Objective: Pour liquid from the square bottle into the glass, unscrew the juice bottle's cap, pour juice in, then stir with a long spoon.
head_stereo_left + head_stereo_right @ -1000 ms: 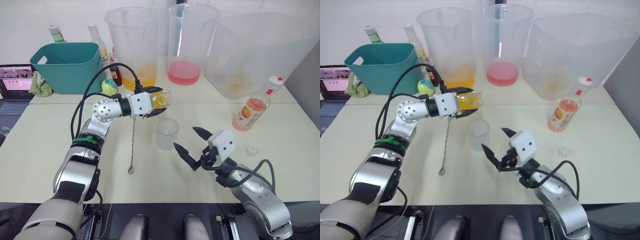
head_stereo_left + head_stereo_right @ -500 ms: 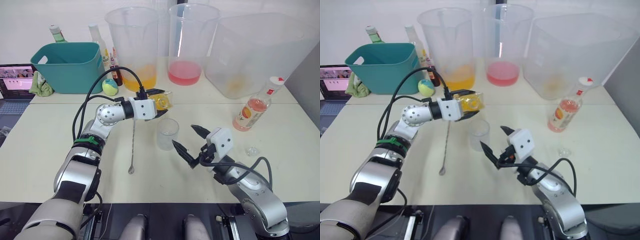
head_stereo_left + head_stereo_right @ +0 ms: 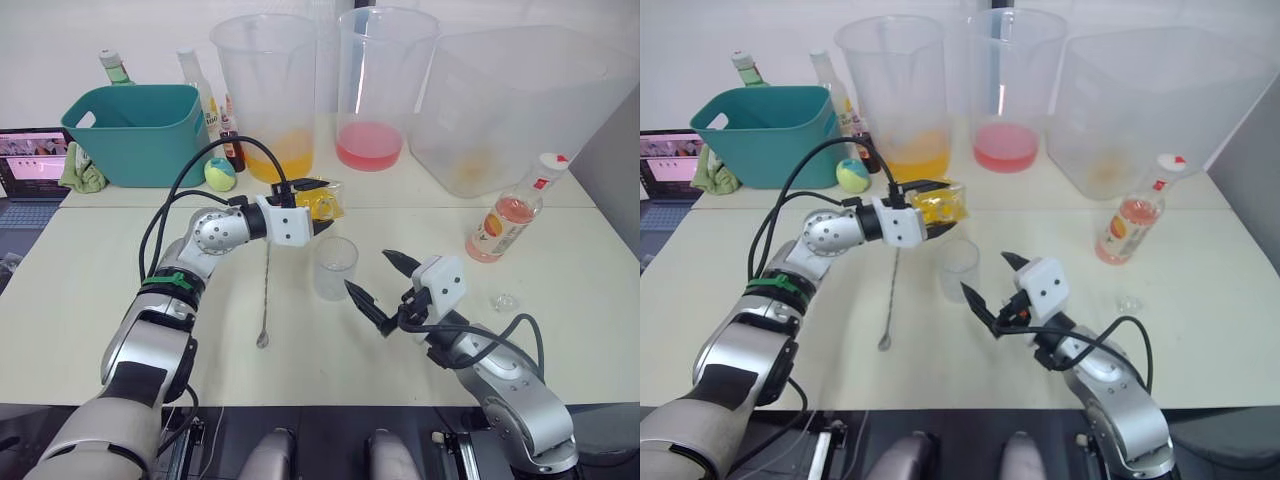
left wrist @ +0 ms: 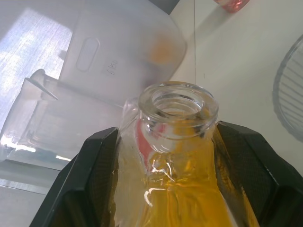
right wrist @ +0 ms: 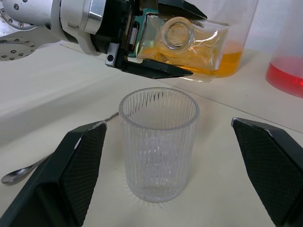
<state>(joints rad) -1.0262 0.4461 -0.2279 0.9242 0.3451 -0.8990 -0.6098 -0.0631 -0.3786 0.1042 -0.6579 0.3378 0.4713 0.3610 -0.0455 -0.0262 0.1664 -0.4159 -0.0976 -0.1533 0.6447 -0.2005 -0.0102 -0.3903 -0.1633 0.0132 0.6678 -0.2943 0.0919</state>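
My left gripper (image 3: pixel 320 206) is shut on the square bottle (image 3: pixel 329 203). The bottle lies tipped on its side in the air, with yellow-orange liquid inside and its open neck (image 4: pixel 177 111) pointing toward the glass. The empty ribbed glass (image 3: pixel 334 268) stands on the table just below and in front of the bottle mouth (image 5: pixel 177 31). Close to the right of the glass, my right gripper (image 3: pixel 366 270) is open with nothing in it. The long spoon (image 3: pixel 265 290) lies on the table left of the glass. At the right stands the juice bottle (image 3: pixel 505 222) with its cap (image 3: pixel 551 162) on.
A teal bin (image 3: pixel 135 130) stands at the back left, with small bottles and a ball (image 3: pixel 219 172) beside it. Two big clear pitchers (image 3: pixel 268 90) and a clear tub line the back. A tiny clear stopper (image 3: pixel 503 301) lies near the juice bottle. A laptop (image 3: pixel 35 160) sits at the far left.
My left gripper has carried the square bottle a little right and down toward the glass, tilting it further. My right gripper has stayed still near the glass.
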